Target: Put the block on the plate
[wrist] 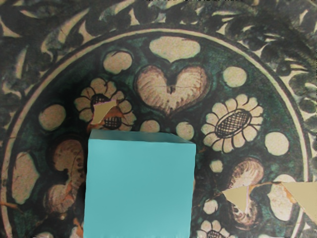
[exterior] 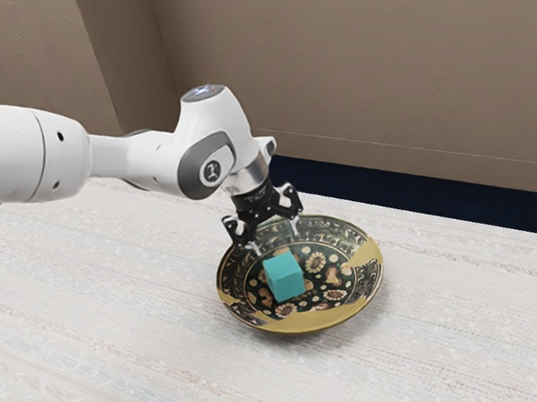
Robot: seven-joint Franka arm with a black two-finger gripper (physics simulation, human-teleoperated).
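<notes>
Block (exterior: 284, 277) inside plate (exterior: 314, 319), slightly nearer the rim at the exterior view's left. Fingers (exterior: 296, 227) spread, empty, just above. Placement looks done; advise slow vertical retreat, no closing or twisting, lest block be nudged.

Blocks: one (exterior: 284, 277). Plates: one (exterior: 303, 322). Benches: one (exterior: 113, 338). Arms: one (exterior: 218, 154). Grippers: one (exterior: 275, 237), with two fingers. Painted flowers (wrist: 233, 123) on the plate, in the wrist view: at least three.
</notes>
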